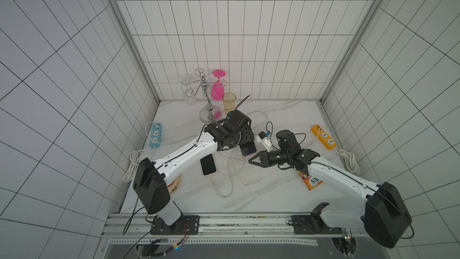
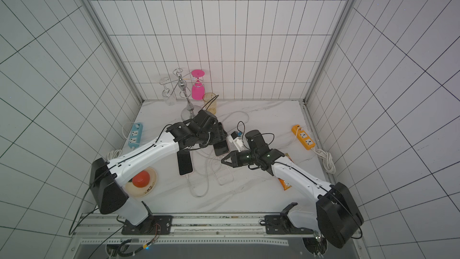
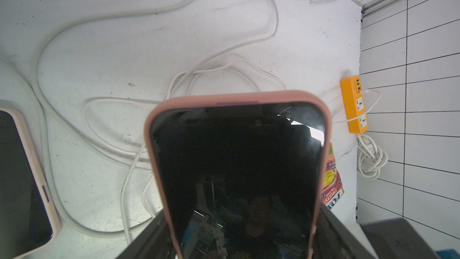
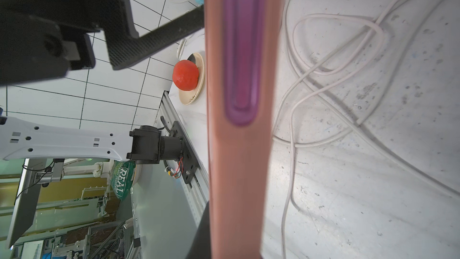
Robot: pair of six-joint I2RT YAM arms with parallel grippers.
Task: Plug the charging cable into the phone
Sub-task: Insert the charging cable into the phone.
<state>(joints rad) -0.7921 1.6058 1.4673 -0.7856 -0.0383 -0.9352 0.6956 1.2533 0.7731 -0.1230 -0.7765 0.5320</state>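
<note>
The phone [image 1: 249, 149] [image 2: 221, 148], dark-screened in a pink case, is raised off the table. My left gripper [image 1: 245, 142] [image 3: 239, 230] is shut across its width. Its free end, with a purple slot [image 4: 240, 46], points toward my right arm. My right gripper [image 1: 251, 161] [image 2: 222, 161] is shut and sits right beside that end. In the right wrist view the pink edge [image 4: 239, 170] hides its tips, apart from one dark finger [image 4: 202, 225]. The white charging cable [image 1: 251, 175] [image 3: 224, 68] lies in tangled loops on the table below; I cannot make out its plug.
A second phone [image 1: 208, 164] in a cream case lies flat with a cable in it. There are a blue power strip [image 1: 155, 135], an orange one [image 1: 323, 137], a snack packet [image 1: 312, 181], a plate [image 2: 149, 189] with a tomato, a glass rack [image 1: 207, 95] and a yellow cup [image 1: 229, 102].
</note>
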